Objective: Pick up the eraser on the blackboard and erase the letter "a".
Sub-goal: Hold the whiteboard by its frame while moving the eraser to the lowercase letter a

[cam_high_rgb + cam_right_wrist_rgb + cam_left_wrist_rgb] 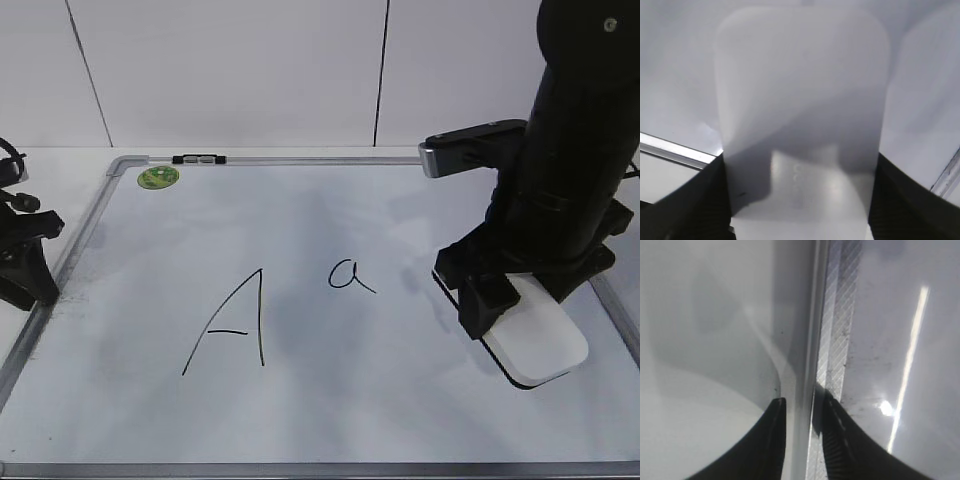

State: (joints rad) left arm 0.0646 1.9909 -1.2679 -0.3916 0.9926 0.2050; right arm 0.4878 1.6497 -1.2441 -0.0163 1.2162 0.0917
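Observation:
The blackboard [300,220] lies flat on the table. The small handwritten letter "a" [350,275] is near its middle. The white eraser [540,345] is held up above the board's right side, close to the right frame. My right gripper [525,300] holds the eraser's far end, and its fingers touch both long sides. In the right wrist view the eraser [800,100] fills the space between the fingers of my right gripper [799,200]. My left gripper [30,270] is at the board's left edge. In the left wrist view my left gripper [800,410] is closing around the frame rail [807,340].
A large capital "A" [235,325] is drawn left of the small "a". A round green sticker [158,177] and a small black-and-white clip [198,159] are at the board's far left corner. A white wall stands behind the table.

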